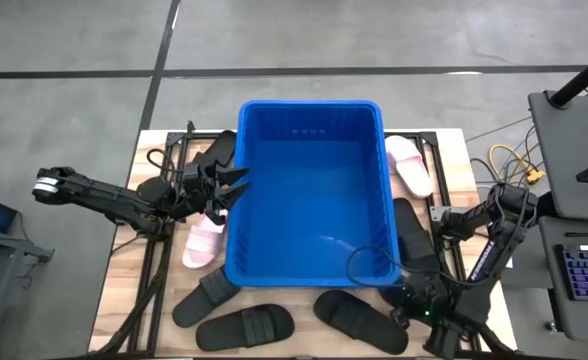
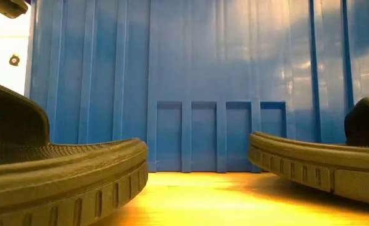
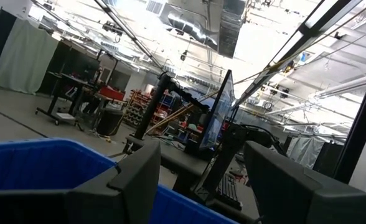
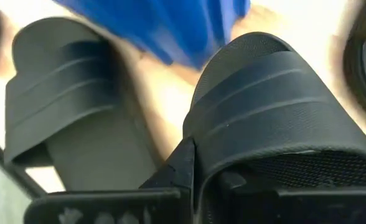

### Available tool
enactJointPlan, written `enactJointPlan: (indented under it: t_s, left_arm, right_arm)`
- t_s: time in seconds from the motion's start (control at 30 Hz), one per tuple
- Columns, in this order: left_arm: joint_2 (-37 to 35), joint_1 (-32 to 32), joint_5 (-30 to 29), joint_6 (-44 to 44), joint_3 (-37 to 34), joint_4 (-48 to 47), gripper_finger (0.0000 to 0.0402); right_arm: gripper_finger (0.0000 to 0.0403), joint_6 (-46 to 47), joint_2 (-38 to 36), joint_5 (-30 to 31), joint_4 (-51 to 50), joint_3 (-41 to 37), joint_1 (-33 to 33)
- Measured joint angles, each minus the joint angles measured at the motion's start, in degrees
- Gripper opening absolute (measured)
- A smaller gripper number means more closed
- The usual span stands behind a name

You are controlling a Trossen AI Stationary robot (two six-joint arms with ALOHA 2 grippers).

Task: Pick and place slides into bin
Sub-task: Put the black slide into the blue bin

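The blue bin (image 1: 309, 120) stands in the table's middle; its wall also fills the low view (image 2: 191, 81). Black slides lie around it: one at its right side (image 1: 414, 245), others at the front (image 1: 359, 318) (image 1: 244, 325) (image 1: 206, 295) and far left (image 1: 219, 155). A pink slide (image 1: 206, 240) lies left of the bin and another (image 1: 409, 165) at the far right. My left gripper (image 1: 236, 185) is open and empty at the bin's left rim (image 3: 208, 180). My right gripper (image 1: 411, 295) is at the bin's near right corner, shut on another black slide. My right gripper holds the black slide at the side of its strap (image 4: 201, 155), near the slide's near end. One finger (image 4: 183, 168) shows outside the strap's edge; the other seems to sit under the strap, mostly hidden by it. In the high view the slide is lifted off the table beside the bin.
Cables and a dark frame run along the table's left and right sides (image 1: 164, 250). A second black slide (image 4: 65, 93) lies close beside the held one. Two black slides show near the camera in the low view (image 2: 59, 176) (image 2: 316, 163). A keyboard and stand sit off the right edge (image 1: 584, 270).
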Motion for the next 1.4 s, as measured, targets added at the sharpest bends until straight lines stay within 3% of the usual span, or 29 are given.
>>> enactJointPlan:
  t_s: [0.57, 1.1, 1.4]
  left_arm:
    - [0.0, 0.0, 0.0, 0.0, 0.7, 0.0, 0.0217]
    - [-0.2, 0.0, 0.0, 0.0, 1.0, 0.9, 0.0217]
    - [-0.2, 0.0, 0.0, 0.0, 1.0, 4.5, 0.0217]
  right_arm:
    - [0.0012, -12.7, -0.6, -0.3, -2.8, 19.2, 0.0]
    - [0.0011, -30.5, -0.7, 24.5, -7.3, 39.1, -1.7]
    - [0.0011, -51.2, -0.9, 28.2, -12.8, 51.6, -10.7]
